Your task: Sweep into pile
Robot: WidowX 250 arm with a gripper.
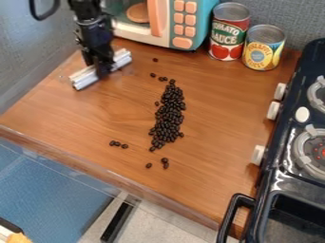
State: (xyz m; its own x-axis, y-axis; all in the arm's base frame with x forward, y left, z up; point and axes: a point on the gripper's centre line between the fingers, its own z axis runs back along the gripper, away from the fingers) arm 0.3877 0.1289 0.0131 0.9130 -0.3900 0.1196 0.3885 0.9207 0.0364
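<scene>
Black arm (95, 35) in from top edge, just left of toy microwave (202, 21) in view. Gripper (101, 71) pointing down, below and left of microwave. Arm cable (43, 15) loops out farther left of microwave.

Beans (168, 114): dark brown. Counter (82, 123): brown, wood-grain pattern. Bar (84, 79): white and silver. Gripper (101, 71): black. Microwave (201, 19), far side: teal and white; buttons (178, 18), peach. Left can (228, 31): red, green, white. Right can (263, 47): yellow, blue. Stove (279, 166), right: navy-black; knobs (273, 110), white.
</scene>
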